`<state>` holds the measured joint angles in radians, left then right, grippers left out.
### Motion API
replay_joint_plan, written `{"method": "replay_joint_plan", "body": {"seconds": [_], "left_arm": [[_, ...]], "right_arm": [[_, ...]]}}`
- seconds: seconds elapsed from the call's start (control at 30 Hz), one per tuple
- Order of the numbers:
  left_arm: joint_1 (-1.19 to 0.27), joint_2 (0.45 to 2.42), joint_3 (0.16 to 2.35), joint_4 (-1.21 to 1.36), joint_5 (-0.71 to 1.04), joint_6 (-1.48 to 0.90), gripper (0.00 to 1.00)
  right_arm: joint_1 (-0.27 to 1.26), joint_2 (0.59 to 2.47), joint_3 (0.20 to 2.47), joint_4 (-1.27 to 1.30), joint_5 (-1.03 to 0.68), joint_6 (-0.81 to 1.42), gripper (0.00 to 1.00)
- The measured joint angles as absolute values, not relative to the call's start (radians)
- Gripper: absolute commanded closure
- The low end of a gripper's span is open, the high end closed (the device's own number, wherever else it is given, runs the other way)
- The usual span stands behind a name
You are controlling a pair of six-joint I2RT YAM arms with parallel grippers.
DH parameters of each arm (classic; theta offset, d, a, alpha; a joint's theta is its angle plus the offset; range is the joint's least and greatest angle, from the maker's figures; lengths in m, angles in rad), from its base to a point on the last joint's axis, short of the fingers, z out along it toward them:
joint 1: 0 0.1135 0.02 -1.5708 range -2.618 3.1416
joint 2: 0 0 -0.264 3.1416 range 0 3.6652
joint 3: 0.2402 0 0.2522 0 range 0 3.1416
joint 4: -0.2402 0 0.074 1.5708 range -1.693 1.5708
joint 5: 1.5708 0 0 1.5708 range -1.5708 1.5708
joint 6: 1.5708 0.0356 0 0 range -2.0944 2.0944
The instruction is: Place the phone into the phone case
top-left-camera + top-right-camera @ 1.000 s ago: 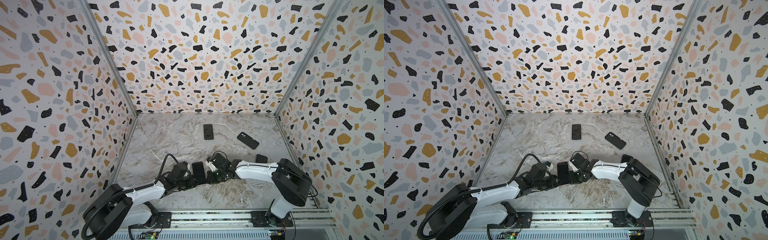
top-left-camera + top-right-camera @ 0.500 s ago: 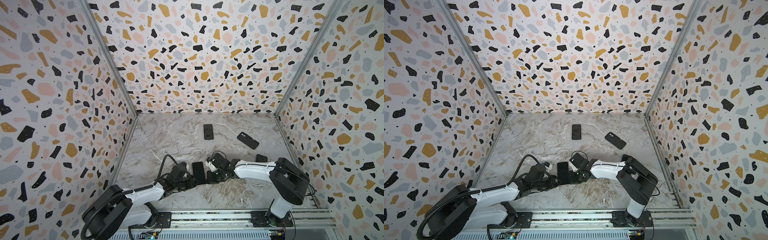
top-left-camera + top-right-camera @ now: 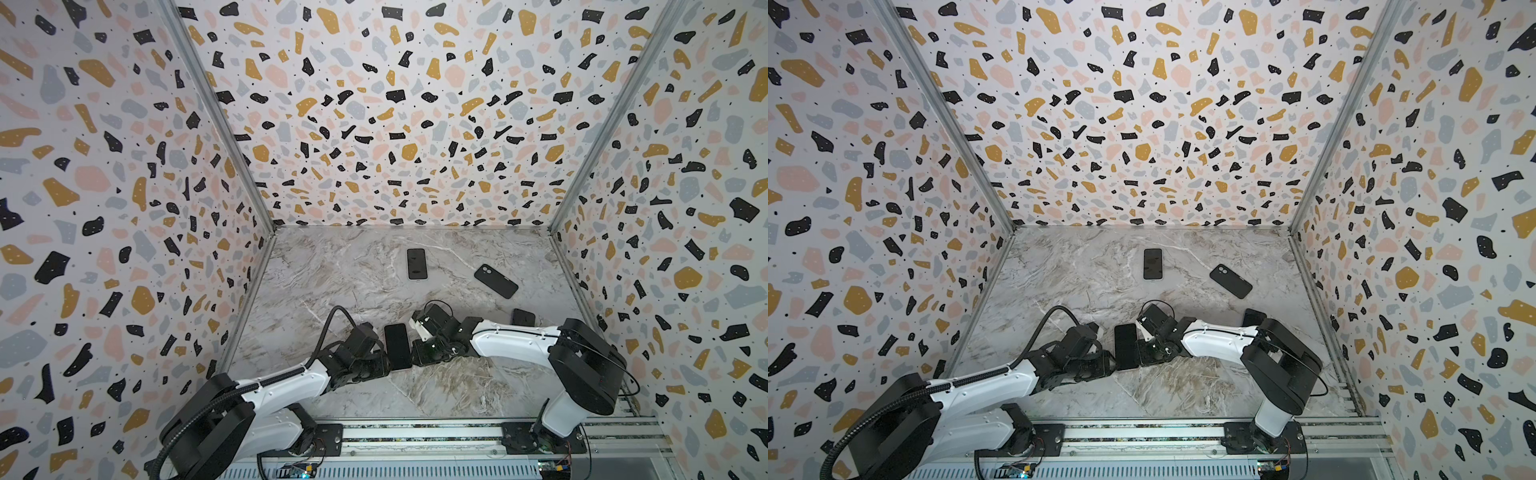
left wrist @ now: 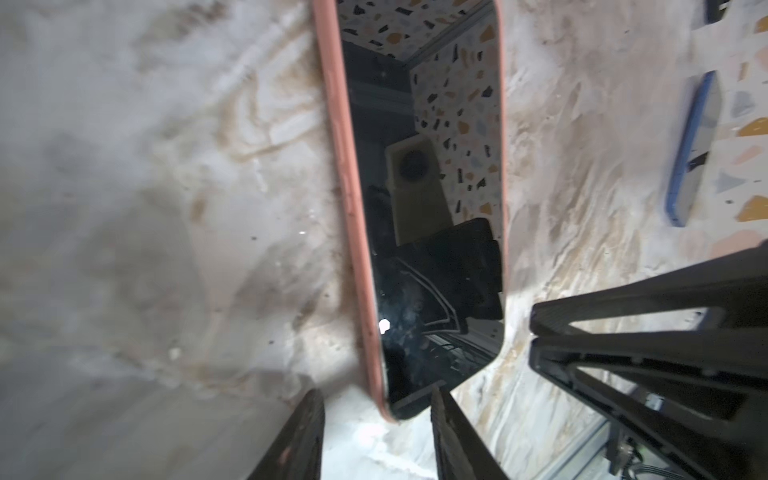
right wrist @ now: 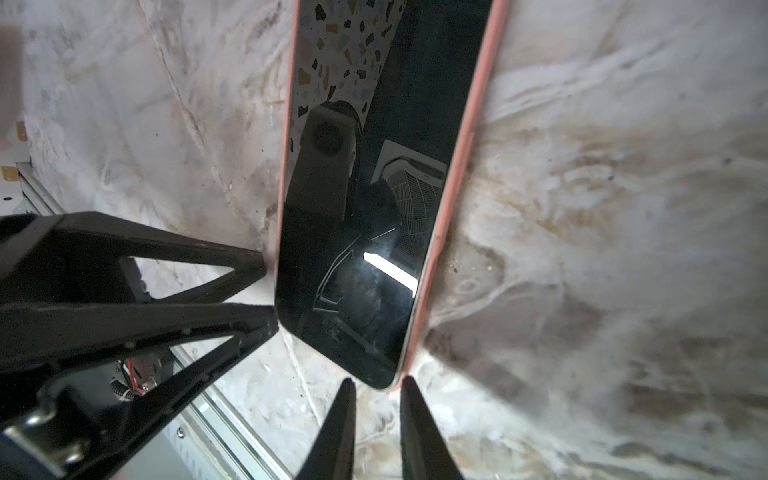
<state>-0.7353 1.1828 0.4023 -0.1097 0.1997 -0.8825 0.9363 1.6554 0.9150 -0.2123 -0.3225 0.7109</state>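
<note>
A dark-screened phone point(image 3: 397, 347) lies flat near the table's front, inside a pink phone case point(image 4: 353, 232) whose rim shows along both long sides. My left gripper point(image 4: 378, 415) is open: one finger overlaps the phone's near corner and the other stands off on the marble. In a top view it sits at the phone's front left point(image 3: 384, 362). My right gripper point(image 5: 378, 380) is open by a narrow gap, with its tips at the opposite near corner where a silver edge shows above the pink rim. It lies on the phone's right point(image 3: 415, 356).
Further back lie another dark phone point(image 3: 417, 264) and a black case with a camera cut-out point(image 3: 496, 281). A dark slab point(image 3: 523, 318) sits behind the right arm. A blue-edged phone point(image 4: 694, 149) lies off to one side. Patterned walls close three sides, and a rail point(image 3: 415, 434) runs along the front.
My right gripper's fingers have parted a little from shut. Both arms and the cased phone stay almost where they were.
</note>
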Motion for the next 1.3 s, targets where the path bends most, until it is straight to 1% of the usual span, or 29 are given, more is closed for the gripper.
{"method": "replay_joint_plan", "body": {"seconds": [0.13,0.4,0.6,0.77,0.93,1.2,1.3], "left_arm": [[-0.735,1.199,0.431,-0.166,0.185,-0.865,0.55],[-0.736,1.234,0.456,-0.174,0.200,-0.859,0.56],[-0.744,1.273,0.459,-0.122,0.216,-0.859,0.66],[-0.748,1.283,0.459,-0.109,0.222,-0.859,0.72],[-0.748,1.287,0.458,-0.099,0.228,-0.860,0.74],[-0.748,1.291,0.455,-0.088,0.228,-0.860,0.75],[-0.748,1.291,0.453,-0.085,0.228,-0.860,0.78]], "right_arm": [[0.935,1.655,0.915,-0.210,-0.324,0.709,0.72],[0.935,1.670,0.915,-0.197,-0.347,0.710,0.71],[0.935,1.684,0.915,-0.184,-0.363,0.711,0.72],[0.934,1.697,0.915,-0.174,-0.378,0.714,0.72],[0.930,1.700,0.915,-0.172,-0.389,0.715,0.72],[0.922,1.699,0.915,-0.173,-0.390,0.717,0.72],[0.918,1.693,0.915,-0.175,-0.369,0.715,0.72]]}}
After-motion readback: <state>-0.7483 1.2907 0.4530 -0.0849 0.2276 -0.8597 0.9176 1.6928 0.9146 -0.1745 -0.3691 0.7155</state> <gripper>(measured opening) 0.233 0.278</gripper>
